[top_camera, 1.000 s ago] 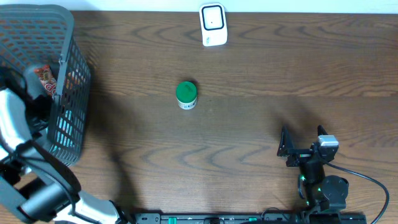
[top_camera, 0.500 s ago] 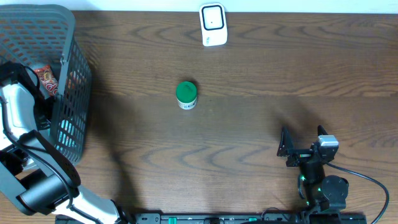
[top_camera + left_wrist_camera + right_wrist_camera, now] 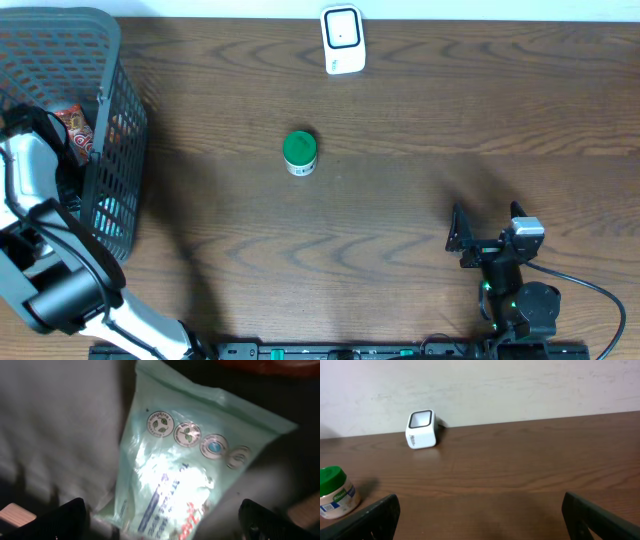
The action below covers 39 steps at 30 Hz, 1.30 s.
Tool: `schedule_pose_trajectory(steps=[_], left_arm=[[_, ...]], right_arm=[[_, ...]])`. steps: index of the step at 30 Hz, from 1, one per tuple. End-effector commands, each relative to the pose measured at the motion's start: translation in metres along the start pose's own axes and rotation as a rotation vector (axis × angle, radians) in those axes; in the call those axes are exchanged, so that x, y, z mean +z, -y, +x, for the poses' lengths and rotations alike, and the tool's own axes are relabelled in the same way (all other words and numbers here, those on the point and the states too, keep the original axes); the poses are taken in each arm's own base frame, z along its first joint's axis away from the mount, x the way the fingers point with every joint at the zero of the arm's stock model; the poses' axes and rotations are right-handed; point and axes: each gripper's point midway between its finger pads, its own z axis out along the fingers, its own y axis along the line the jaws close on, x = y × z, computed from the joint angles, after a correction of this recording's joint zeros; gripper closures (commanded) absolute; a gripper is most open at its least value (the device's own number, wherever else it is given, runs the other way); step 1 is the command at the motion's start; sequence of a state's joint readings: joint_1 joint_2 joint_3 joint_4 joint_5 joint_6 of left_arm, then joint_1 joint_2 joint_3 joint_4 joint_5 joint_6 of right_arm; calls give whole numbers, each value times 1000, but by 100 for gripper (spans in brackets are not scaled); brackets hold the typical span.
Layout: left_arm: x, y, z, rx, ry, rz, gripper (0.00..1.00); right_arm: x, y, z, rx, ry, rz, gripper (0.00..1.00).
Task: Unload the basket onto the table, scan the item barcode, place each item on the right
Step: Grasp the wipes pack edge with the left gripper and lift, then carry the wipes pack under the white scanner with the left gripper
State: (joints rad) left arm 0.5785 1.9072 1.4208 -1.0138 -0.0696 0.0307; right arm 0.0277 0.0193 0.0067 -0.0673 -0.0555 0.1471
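Note:
The white barcode scanner [image 3: 342, 40] stands at the table's far edge and shows again in the right wrist view [image 3: 421, 429]. My left arm [image 3: 28, 175] reaches down into the grey mesh basket [image 3: 112, 150]. There my left gripper [image 3: 165, 522] is open, its fingers either side of a pale green pouch [image 3: 190, 460] with round logos, not closed on it. A green-lidded jar [image 3: 299, 153] stands mid-table, at the left edge of the right wrist view [image 3: 335, 492]. My right gripper [image 3: 485, 235] is open and empty, well above the table at the near right.
A red snack packet [image 3: 75, 125] lies in the basket beside my left arm. The basket's tall mesh walls surround the left wrist. A pale wall [image 3: 520, 385] rises behind the scanner. A black cable [image 3: 590, 290] runs from the right arm's wrist.
My left arm has shifted a little inside the basket, deeper down. The right arm, jar and scanner have not moved.

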Motion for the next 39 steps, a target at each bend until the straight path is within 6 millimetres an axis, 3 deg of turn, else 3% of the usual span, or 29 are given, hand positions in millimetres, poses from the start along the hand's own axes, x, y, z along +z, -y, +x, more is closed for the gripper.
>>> schedule_pose_trajectory(steps=[1,9,11,15,20,24,32,33,34,39], left_arm=[[22,7,8,41,-80,4,2],[50,10,21,50,-193,3,1],[51,11,23,52,-200,3,20],[49,10,24,51,-204,2,46],[30,6,13,49,-172,-10,60],[-13,-3,-12,40,-99,-32,67],[-145,-17,-63,-58,183,-16,68],[-159,-18,-66,-80,220,-7,67],[-188,-16,-69,-108,296,33,68],[-261,8,-62,-73,489,191,67]], right_arm=[[0,-2,1,-11,-5,-9,1],[0,-2,1,-11,-5,-9,1],[0,-2,1,-11,-5,-8,1],[0,-2,1,-11,-5,-9,1],[0,-2,1,-11,-5,-9,1],[0,-2,1,-11,-5,-9,1],[0,-2,1,-11,-5,-9,1],[0,-2,1,-11,-5,-9,1],[0,-2,1,-11,-5,-9,1],[0,-2,1,-11,-5,-9,1]])
